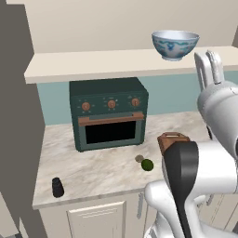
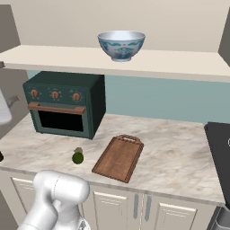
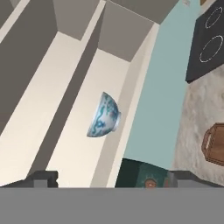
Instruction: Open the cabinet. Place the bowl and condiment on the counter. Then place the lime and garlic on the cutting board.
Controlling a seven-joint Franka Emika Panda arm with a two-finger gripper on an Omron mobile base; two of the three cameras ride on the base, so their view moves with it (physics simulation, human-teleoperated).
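Observation:
The cabinet stands open, and the blue-patterned white bowl (image 1: 175, 44) (image 2: 121, 44) (image 3: 104, 115) sits upright on its shelf (image 1: 107, 65). My gripper (image 1: 208, 55) (image 3: 113, 177) is up at shelf height, to the right of the bowl and apart from it. It is open, with nothing between its fingers. The black condiment (image 1: 57, 187) stands on the counter (image 1: 97, 167) near the front left corner. The green lime (image 1: 147, 164) (image 2: 77, 157) and the tan garlic (image 1: 139, 158) (image 2: 78, 150) lie together on the counter left of the cutting board (image 2: 119, 157) (image 3: 214, 144), which my arm partly hides in the left base view.
A dark green toaster oven (image 1: 109, 114) (image 2: 63, 105) stands at the back of the counter under the shelf. A black stovetop (image 2: 220, 148) (image 3: 210, 39) borders the counter on the right. An open cabinet door (image 1: 18, 116) hangs at the left.

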